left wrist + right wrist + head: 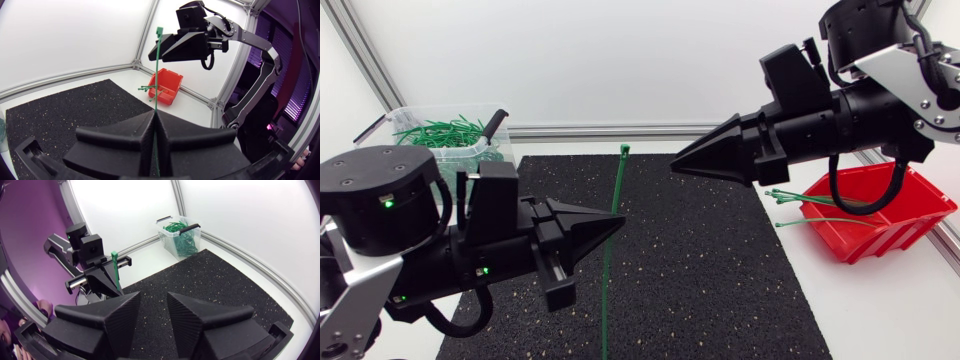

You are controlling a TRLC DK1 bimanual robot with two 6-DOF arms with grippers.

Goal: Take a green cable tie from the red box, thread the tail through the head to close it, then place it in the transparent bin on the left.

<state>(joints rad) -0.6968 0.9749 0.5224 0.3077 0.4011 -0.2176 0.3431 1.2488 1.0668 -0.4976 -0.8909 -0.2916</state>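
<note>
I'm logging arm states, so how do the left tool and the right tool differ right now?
The left tool is shut on a green cable tie, which stands upright; the right tool is open and holds nothing. The left tool is well above the black mat; the right tool hangs higher, near the tie's head. Both are matte black with wedge-shaped fingers.

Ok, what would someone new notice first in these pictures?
The long green cable tie standing almost upright over the black mat, clamped in the left end effector. Next, the right end effector, open and empty, pointing toward the tie's head. Then the red box at the right with spare ties poking out, and the transparent bin of green ties at far left.
</note>
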